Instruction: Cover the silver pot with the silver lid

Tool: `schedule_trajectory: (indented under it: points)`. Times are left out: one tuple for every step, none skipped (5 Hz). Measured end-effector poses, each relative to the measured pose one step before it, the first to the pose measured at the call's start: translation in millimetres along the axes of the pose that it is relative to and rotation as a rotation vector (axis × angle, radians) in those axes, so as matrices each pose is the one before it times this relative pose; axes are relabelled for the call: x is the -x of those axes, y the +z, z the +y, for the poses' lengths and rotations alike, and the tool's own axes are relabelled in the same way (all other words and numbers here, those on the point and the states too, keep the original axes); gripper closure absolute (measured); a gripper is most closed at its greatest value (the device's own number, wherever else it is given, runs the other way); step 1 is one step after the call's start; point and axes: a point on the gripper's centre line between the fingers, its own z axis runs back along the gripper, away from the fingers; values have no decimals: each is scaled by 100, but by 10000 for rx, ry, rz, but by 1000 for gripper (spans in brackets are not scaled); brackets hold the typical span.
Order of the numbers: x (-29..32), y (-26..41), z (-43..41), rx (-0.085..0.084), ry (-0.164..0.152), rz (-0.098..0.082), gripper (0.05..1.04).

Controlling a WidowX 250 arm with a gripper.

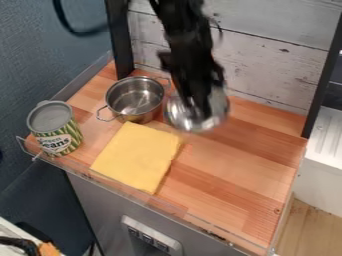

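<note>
A: What stands at far left?
B: An upright can, at the left corner of the wooden counter. Its label bears green stripes and printed lettering on a white patch.

A: And next?
B: The silver pot, upright near the rear of the counter, its interior exposed; one loop handle points toward the can. In front lies a flat yellow cloth.

A: Below the counter's front edge?
B: A socket strip, set in a grey panel.

A: Where is the lid?
B: Just right of the pot, beside it in this view. The gripper hangs down from the top edge, its lower end in front of the lid. Whether the jaws are apart, together or clamped on the lid cannot be told.

A: At far right?
B: A white ridged unit, beyond a black post.
</note>
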Motion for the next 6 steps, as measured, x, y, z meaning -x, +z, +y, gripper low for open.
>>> schedule_trajectory:
  points:
    - [-1036, -1095, 3985, -415, 1157, 204, 801]
    - [-398, -1389, 3779, -497, 891, 307, 801]
    - [230, -1312, 2679, -491, 579, 316, 801]
    - [555, -1311, 1598, -118, 472, 370, 801]
    - [103, -55, 311, -165, -30, 29, 801]
    - [144, -345, -98, 59, -52, 67, 757]
